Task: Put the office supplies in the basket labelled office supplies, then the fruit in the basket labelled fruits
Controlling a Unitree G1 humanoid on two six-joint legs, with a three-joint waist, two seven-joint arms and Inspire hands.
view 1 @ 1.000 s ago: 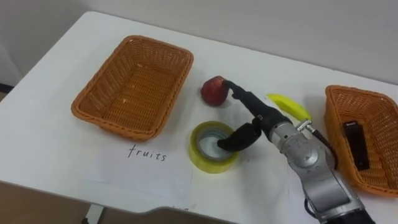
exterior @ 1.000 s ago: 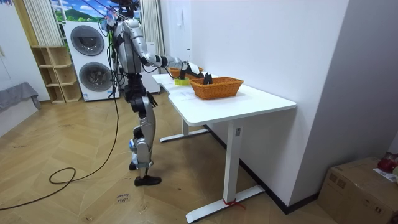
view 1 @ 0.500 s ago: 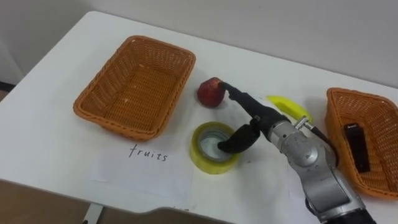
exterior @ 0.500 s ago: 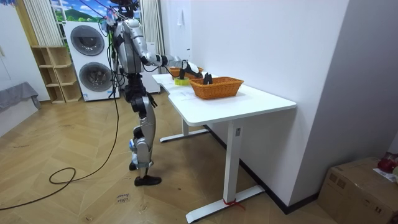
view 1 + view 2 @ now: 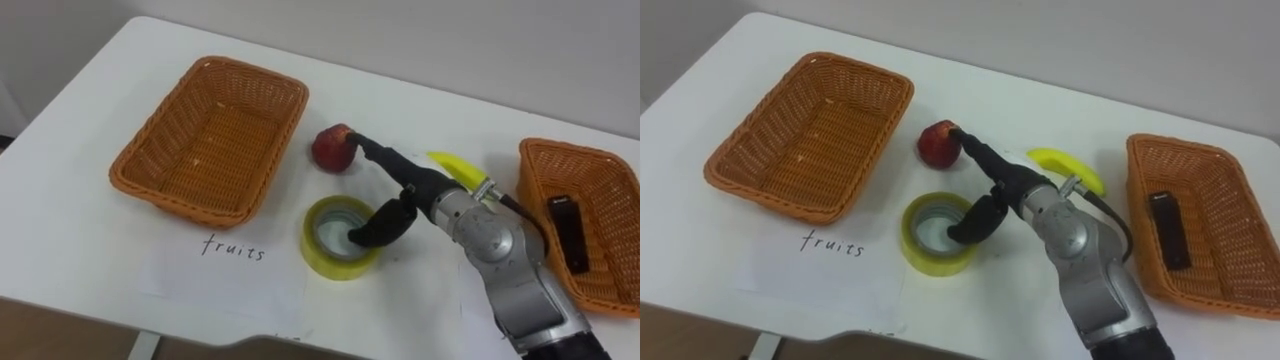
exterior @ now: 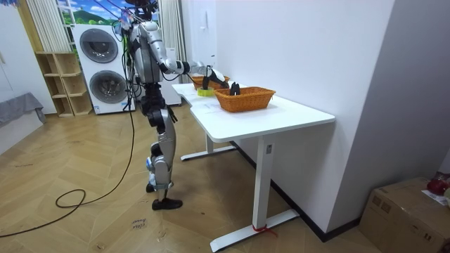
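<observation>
Right hand (image 5: 414,189): arm enters from lower right and reaches to frame centre. Fingers (image 5: 380,155) are straight and together, tips touching the apple (image 5: 331,150); the thumb bends down over the tape (image 5: 322,252).
Apple: red, round, centre frame, on white bench (image 5: 90,110) beside the left basket (image 5: 205,76), rectangular woven wicker.
Tape: glossy yellow ring.
Banana (image 5: 460,166): yellow, curved, behind the wrist.

The banana (image 5: 457,166) lies partly behind the right hand (image 5: 405,200) and wrist, so its near side is hidden. The thumb covers part of the right rim of the tape roll (image 5: 330,240). The right basket (image 5: 560,152) is cut off at the frame's right edge, and the dark thing (image 5: 566,232) inside it cannot be identified. In the room view, the items on the table (image 6: 295,116) are too small to tell.
</observation>
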